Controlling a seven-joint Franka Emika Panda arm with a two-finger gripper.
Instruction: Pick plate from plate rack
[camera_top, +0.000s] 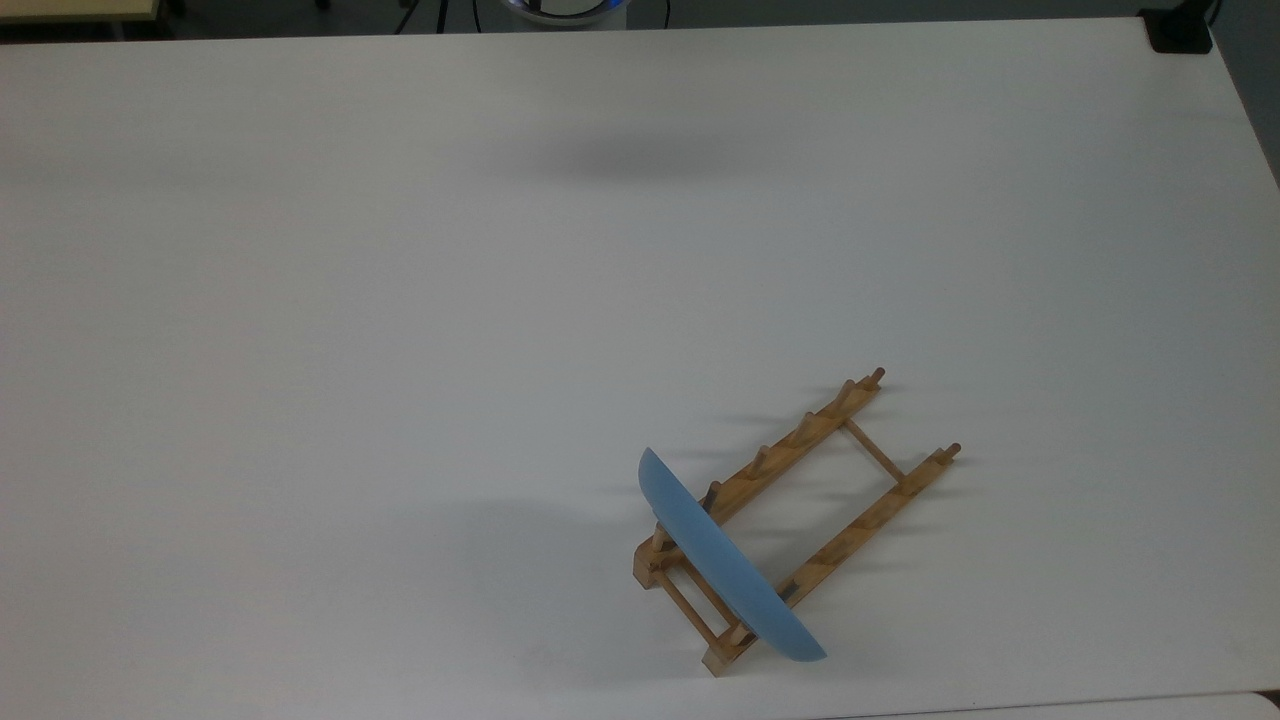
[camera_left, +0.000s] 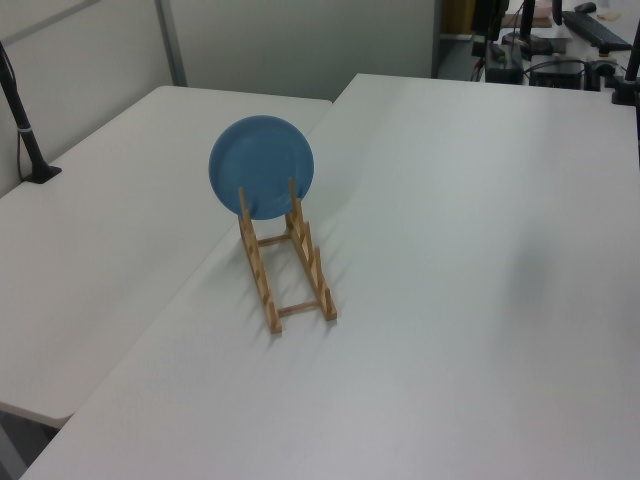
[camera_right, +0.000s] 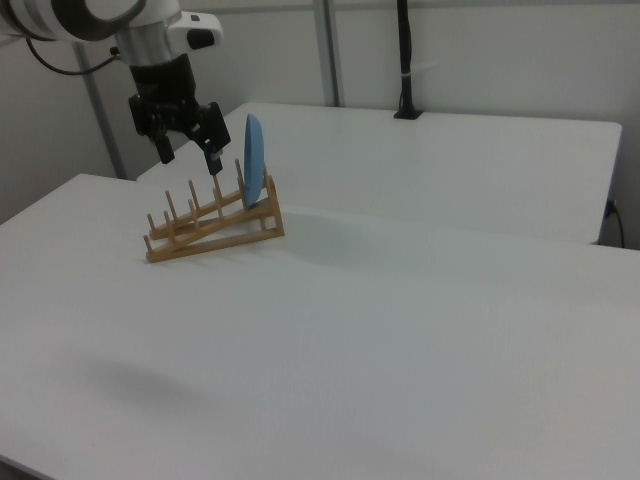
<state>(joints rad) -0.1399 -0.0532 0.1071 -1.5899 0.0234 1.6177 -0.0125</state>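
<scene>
The plate (camera_right: 253, 160) stands on edge in the end slot of the plate rack (camera_right: 212, 225), at the end that sits nearest the right view's right, and the gripper (camera_right: 189, 160) hangs high in the air, well away from the rack. Between the nearer fingertip (camera_right: 213, 166) and the plate's face there is a wide gap — the two are well apart, close as they look in the right view.

The rack lies flat on the white table (camera_right: 420, 330), its two rails parallel and its pegs upright. It holds one thing: the light-blue plate, wedged between the last pegs and leaning a little. In the top view the plate (camera_top: 722, 560) crosses both rails of the rack (camera_top: 800, 520) at the end nearest the top view's bottom edge. In the left view the plate's (camera_left: 261, 167) round hollow face shows full on, rising well above the rack (camera_left: 287, 260), whose other slots run toward the camera.

The gripper's two dark fingers are spread wide and pointing down — nothing is between them and they touch neither peg nor plate.
</scene>
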